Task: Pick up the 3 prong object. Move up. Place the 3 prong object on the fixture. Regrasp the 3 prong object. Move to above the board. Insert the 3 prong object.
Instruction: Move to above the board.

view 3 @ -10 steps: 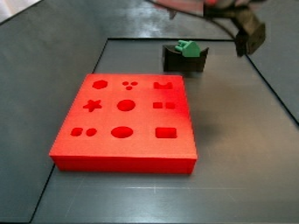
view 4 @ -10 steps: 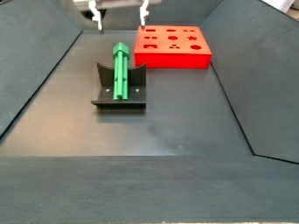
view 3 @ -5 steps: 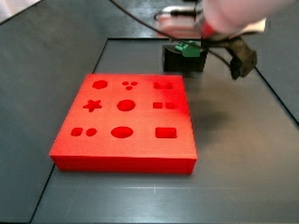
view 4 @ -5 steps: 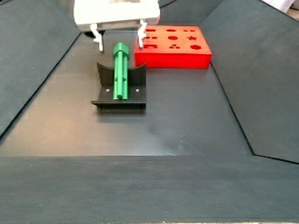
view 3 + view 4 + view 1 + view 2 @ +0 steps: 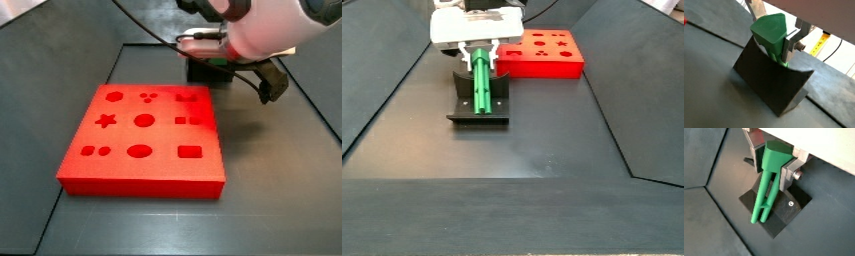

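The green 3 prong object (image 5: 766, 188) lies lengthwise in the notch of the dark fixture (image 5: 784, 213), its thick head uppermost in both wrist views and its prongs pointing away from my hand. My gripper (image 5: 769, 175) has come down over that head (image 5: 769, 30), and its silver fingers (image 5: 791, 42) press against both sides, shut on it. A side view shows the gripper (image 5: 481, 62) at the far end of the peg (image 5: 481, 88), on the fixture (image 5: 476, 118). The red board (image 5: 140, 125) lies beside the fixture (image 5: 205, 71); the arm hides the peg in that side view.
The red board (image 5: 543, 50) sits just behind and right of the fixture in a side view. Sloping dark walls (image 5: 396, 90) enclose the floor on both sides. A cable runs from the arm toward the back (image 5: 140, 22).
The gripper has dropped from above the fixture onto the peg's head, and its fingers have drawn in against the head. The peg and the board have not moved.
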Motion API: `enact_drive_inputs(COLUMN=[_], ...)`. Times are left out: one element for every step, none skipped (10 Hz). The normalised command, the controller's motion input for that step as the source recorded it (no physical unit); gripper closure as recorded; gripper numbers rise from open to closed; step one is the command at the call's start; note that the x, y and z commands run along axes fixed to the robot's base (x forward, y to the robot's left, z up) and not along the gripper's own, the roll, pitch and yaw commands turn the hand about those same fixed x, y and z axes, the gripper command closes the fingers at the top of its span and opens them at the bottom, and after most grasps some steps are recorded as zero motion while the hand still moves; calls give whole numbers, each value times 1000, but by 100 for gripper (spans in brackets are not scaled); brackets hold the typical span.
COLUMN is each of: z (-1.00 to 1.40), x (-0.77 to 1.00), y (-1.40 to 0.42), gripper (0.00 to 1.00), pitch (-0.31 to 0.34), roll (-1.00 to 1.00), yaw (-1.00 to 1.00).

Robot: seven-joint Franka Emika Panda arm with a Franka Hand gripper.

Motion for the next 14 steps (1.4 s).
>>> enact_drive_inputs(z=[1000,1000,1000,1000,1000,1000,1000,1000,1000,1000,1000,1000,1000,1000], x=[-11,-10,-4,-1,4,6,8,10,13,14,16,19,19,21], y=[-130,-125,-116,-113,-110,-105,-102,-97,-94,-89,-82,-77,-72,-65], gripper=[100,100,100,100,100,100,100,100,100,100,100,100,100,100], pitch=[250,246,227,206,181,135,95,60,20,-3,-13,-16,-9,0], roll=[153,125,49,8,-12,-19,-19,-21,-15,-12,-17,-21,-16,-19], yaw=[40,66,125,163,191,209,211,201,177,150,121,92,56,36])
